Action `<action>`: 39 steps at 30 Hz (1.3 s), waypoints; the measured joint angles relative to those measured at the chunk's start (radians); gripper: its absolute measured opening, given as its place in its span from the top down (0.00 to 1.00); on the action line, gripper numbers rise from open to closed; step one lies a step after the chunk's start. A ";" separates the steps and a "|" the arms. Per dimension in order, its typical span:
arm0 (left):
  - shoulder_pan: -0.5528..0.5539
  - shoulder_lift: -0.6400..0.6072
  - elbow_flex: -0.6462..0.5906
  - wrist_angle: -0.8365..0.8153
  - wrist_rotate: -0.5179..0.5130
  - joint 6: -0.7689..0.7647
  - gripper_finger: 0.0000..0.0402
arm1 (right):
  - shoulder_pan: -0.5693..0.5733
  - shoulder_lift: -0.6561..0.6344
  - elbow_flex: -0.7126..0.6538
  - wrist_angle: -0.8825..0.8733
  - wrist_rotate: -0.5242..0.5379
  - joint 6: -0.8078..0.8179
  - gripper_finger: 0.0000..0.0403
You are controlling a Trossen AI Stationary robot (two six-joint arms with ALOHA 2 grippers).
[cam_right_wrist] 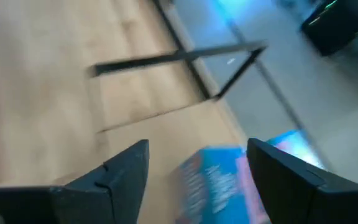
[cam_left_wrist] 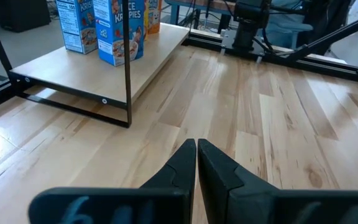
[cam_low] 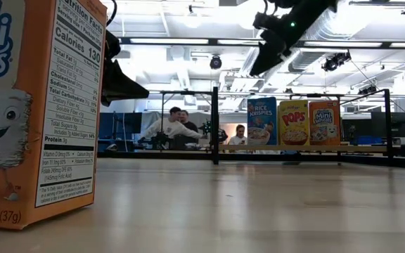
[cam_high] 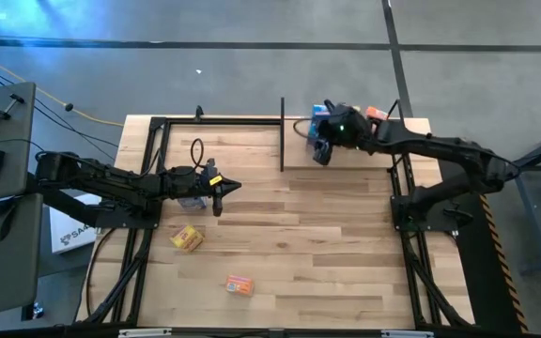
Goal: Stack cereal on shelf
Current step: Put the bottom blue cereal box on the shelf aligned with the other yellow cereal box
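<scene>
- The tabletop (cam_high: 327,235) carries the shelf (cam_high: 346,150) at its far side, and our right jaws (cam_high: 321,148) hang directly over the shelf's board.
- Boxes already stand upright in a row on the shelf: the blue box (cam_low: 261,121), the yellow box (cam_low: 294,122) and the orange box on the shelf (cam_low: 324,122).
- Our right jaws are spread wide and grip nothing; a blue carton (cam_right_wrist: 219,183) sits just below the gap between them.
- Our left jaws (cam_high: 222,191) are pressed together and empty, pointing across the table.
- The loose yellow box (cam_high: 187,238) lies just behind and to one side of the left jaws, the loose orange box (cam_high: 239,284) nearer the table's front edge; we judge the left arm nearer both.
</scene>
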 joint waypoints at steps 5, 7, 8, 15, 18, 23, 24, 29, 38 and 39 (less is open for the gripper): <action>0.000 0.000 0.000 0.000 0.000 0.000 0.98 | 0.067 0.003 -0.111 -0.004 0.043 0.104 0.55; 0.000 0.000 0.000 0.000 0.000 0.000 0.98 | 0.075 0.010 -0.179 0.040 0.076 0.139 0.65; 0.000 0.000 0.000 -0.001 0.000 0.000 0.98 | 0.075 0.010 -0.215 0.064 0.093 0.157 0.70; 0.000 0.000 0.000 0.000 -0.001 0.000 0.98 | 0.048 0.009 -0.387 0.364 0.135 0.188 0.95; 0.000 0.000 0.000 0.000 -0.001 0.000 0.98 | 0.018 0.009 -0.430 0.451 0.137 0.184 0.97; 0.000 0.000 0.000 0.000 -0.001 0.000 0.98 | -0.027 0.016 -0.445 0.473 0.135 0.183 0.97; 0.000 0.000 0.000 0.000 -0.001 0.000 0.98 | -0.034 0.016 -0.446 0.476 0.135 0.182 0.97; 0.000 0.000 0.000 0.000 -0.001 0.000 0.98 | -0.057 0.020 -0.446 0.520 0.136 0.172 0.97; 0.000 0.000 0.000 0.000 -0.001 -0.001 0.98 | -0.025 0.020 -0.446 0.515 0.077 0.190 0.97; 0.000 0.000 0.000 0.000 -0.001 -0.001 0.98 | -0.015 0.020 -0.446 0.511 0.072 0.193 0.97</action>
